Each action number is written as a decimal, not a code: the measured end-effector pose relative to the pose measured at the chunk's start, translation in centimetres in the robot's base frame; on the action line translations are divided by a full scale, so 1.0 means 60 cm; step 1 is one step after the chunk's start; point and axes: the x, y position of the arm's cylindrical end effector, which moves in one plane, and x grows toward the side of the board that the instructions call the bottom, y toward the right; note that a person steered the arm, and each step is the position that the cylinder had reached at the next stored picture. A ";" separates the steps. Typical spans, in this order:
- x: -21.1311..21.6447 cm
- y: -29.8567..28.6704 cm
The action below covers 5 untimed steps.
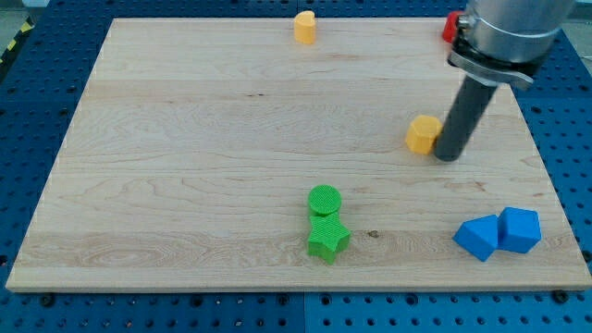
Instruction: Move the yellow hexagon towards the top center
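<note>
Yellow hexagon [424, 134] sits right of frame centre, touching or just beside my tip [448, 155] on its left. I carry no jaws, nothing held. Top centre lies up-left, near a second yellow block [305, 27].

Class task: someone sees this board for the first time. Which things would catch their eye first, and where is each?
The dark rod at the view's right stands out, my tip right beside the yellow hexagon. Next come two blue blocks touching at the bottom right, and the green pair at bottom centre. Another yellow block sits at the top edge.
</note>
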 end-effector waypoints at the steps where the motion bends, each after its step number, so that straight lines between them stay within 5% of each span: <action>1: -0.045 -0.032; 5: -0.166 -0.097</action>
